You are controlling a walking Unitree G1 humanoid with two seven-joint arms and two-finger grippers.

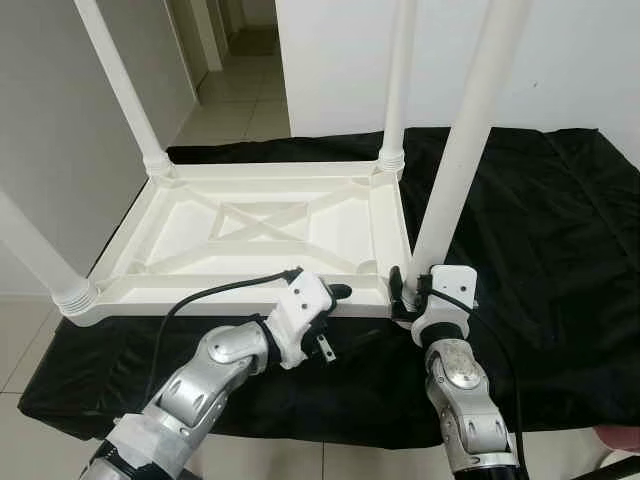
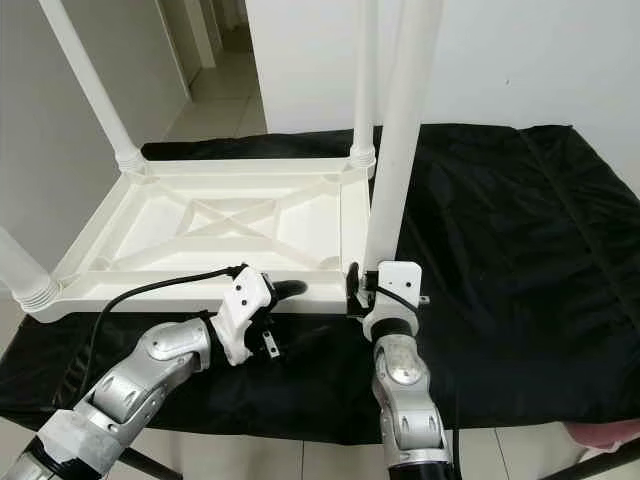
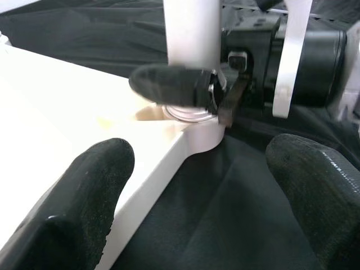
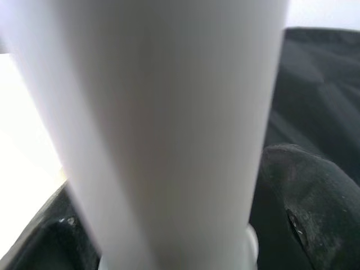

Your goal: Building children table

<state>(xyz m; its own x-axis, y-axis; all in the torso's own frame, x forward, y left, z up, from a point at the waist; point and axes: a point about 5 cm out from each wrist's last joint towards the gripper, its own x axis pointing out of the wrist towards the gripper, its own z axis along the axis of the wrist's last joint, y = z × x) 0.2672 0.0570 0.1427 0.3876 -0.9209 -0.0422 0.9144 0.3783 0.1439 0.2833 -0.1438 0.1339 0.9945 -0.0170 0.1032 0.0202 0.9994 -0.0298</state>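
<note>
Table (image 1: 260,225) lies upturned on black cloth (image 1: 540,230); right gripper (image 1: 412,290) jaws are open around its near leg (image 1: 462,150), left gripper (image 1: 335,292) jaws wide.

Smooth white plastic tabletop (image 1: 250,235) and legs (image 1: 470,130) lie on matt black cloth (image 1: 540,220).

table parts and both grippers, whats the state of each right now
tabletop: upside down on the black cloth
three other legs: upright in their corner sockets
near right leg: standing at its corner, between open jaws near its base
right gripper: open around near right leg
left gripper: open, at the tabletop's near edge
</note>
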